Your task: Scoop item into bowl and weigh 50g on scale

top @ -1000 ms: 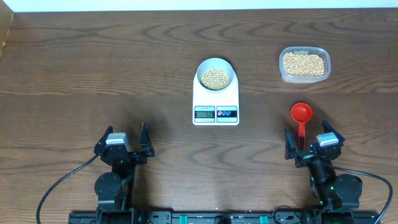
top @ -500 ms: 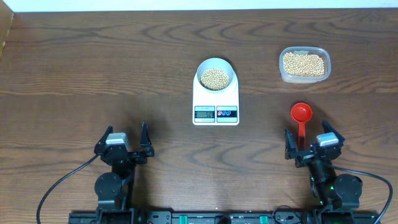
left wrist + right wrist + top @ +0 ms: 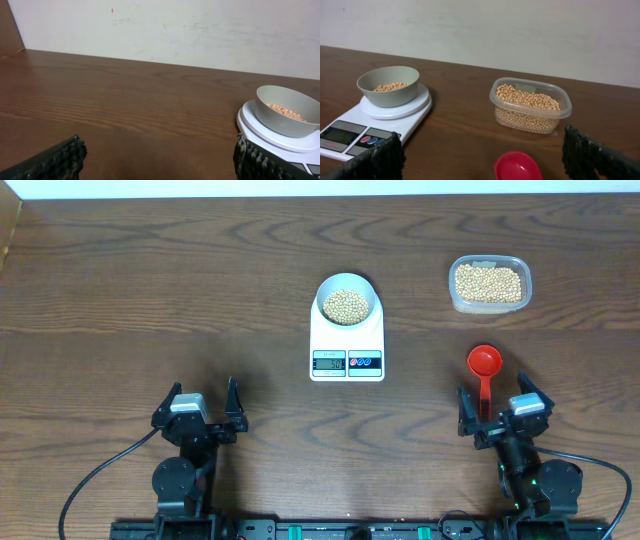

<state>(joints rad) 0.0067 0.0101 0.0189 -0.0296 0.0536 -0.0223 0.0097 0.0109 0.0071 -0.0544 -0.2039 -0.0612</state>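
The pale bowl [image 3: 347, 299] stands on the white scale [image 3: 347, 350] at the table's middle and holds tan beans [image 3: 346, 306]. It also shows in the left wrist view [image 3: 287, 117] and the right wrist view [image 3: 388, 86], on the scale [image 3: 350, 134]. More beans fill a clear plastic tub [image 3: 489, 283], also seen from the right wrist [image 3: 530, 105]. A red scoop [image 3: 484, 369] lies on the table just ahead of my right gripper [image 3: 503, 415], its head beyond the open fingers [image 3: 518, 166]. My left gripper [image 3: 198, 408] is open and empty near the front edge.
A pale wall runs behind the table's far edge [image 3: 175, 30]. Black cables trail from both grippers at the front [image 3: 95, 480].
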